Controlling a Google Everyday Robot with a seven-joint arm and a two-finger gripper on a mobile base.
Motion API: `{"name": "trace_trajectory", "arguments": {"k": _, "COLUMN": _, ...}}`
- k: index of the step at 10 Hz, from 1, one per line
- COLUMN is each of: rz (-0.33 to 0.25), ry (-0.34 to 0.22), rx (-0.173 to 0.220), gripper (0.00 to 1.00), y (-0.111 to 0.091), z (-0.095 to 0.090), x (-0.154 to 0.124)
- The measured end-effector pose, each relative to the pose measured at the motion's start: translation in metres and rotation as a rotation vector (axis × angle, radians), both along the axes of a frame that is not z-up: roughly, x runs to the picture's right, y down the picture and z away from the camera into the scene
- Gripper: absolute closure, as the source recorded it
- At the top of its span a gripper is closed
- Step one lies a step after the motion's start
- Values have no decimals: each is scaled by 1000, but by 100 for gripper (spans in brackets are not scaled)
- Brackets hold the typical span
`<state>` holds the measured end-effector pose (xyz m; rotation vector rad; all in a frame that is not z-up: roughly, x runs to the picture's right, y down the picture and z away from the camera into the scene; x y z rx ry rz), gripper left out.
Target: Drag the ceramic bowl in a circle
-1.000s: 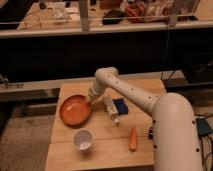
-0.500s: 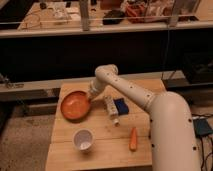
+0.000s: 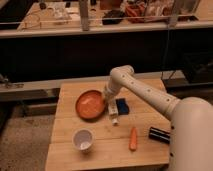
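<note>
Orange bowl (image 3: 89, 105), gripper (image 3: 107, 98) at its right rim, hold impossible to tell; dragging seems underway, next needs a curved sweep.

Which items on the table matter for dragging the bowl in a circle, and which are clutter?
Job: ceramic bowl; gripper, at the bowl's right rim.

Lying about: white cup; carrot; blue block; small white object; black cylinder.
</note>
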<state>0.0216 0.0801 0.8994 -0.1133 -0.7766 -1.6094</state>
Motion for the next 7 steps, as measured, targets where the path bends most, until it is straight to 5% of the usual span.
{"name": "trace_trajectory", "arguments": {"k": 4, "rz": -76, "ry": -87, "rx": 0, "gripper": 100, "y": 30, "z": -32, "x": -2}}
{"name": "trace_trajectory", "arguments": {"k": 7, "rz": -152, "ry": -201, "rx": 17, "gripper": 100, "y": 48, "z": -58, "x": -50}}
